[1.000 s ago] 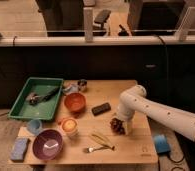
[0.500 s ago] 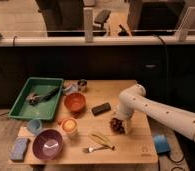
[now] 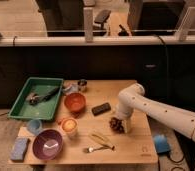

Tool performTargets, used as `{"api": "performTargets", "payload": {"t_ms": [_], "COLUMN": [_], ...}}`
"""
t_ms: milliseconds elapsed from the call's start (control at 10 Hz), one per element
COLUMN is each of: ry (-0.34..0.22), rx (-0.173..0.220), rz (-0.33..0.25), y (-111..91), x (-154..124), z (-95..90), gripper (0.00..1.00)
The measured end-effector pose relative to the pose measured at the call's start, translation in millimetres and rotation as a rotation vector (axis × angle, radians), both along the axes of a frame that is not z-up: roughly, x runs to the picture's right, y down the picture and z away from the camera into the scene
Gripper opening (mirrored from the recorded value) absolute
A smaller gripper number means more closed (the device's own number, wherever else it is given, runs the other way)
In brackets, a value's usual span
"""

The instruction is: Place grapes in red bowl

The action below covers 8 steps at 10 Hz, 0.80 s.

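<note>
1. The table (image 3: 136, 147) is a pale wooden top with a smooth, flat face. It fills the lower middle of the frame.
2. The arm (image 3: 158, 114) is a chain of smooth white rounded tubes. It enters from the lower right edge, bends at a thick elbow right of centre and points down toward the tabletop.
3. The gripper (image 3: 117, 121) is at the arm's lower end, just right of centre and low in the frame, right at the grapes. Whether it is clamped on them or spread apart cannot be told.
4. The grapes (image 3: 114, 127) are a small, bumpy, dark reddish-purple clump. They sit at the gripper's tip on the right half of the table, well apart from the red bowl.
5. The red bowl (image 3: 75, 102) is round and orange-red with a plain rim. It stands left of centre, just beside the tray.
6. The tray (image 3: 21, 107) is a green rectangle with raised walls at the left of the frame. It holds some dark, long items too unclear to name.
7. The purple bowl (image 3: 47, 144) is wider and glossy, and sits at the lower left.
8. A small orange cup (image 3: 68, 126) stands between the two bowls.
9. A flat black oblong block (image 3: 101, 108) lies between the red bowl and the arm.
10. A blue rectangular sponge (image 3: 19, 148) lies in the lower left corner, beside the purple bowl.
</note>
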<state>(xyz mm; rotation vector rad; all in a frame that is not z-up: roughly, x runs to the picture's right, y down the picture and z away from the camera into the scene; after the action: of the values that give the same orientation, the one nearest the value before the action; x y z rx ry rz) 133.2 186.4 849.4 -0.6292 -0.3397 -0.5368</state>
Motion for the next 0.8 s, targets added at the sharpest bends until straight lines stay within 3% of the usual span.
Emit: {"api": "performTargets", "payload": {"t_ms": [200,800], "ry": [0.002,0.046], "rx": [-0.005,-0.054], "rz": [-0.002,0.003], "y": [-0.2,1.5], "x": [0.0,6.4], "z": [1.2,11.8], "gripper": [0.70,0.06]}}
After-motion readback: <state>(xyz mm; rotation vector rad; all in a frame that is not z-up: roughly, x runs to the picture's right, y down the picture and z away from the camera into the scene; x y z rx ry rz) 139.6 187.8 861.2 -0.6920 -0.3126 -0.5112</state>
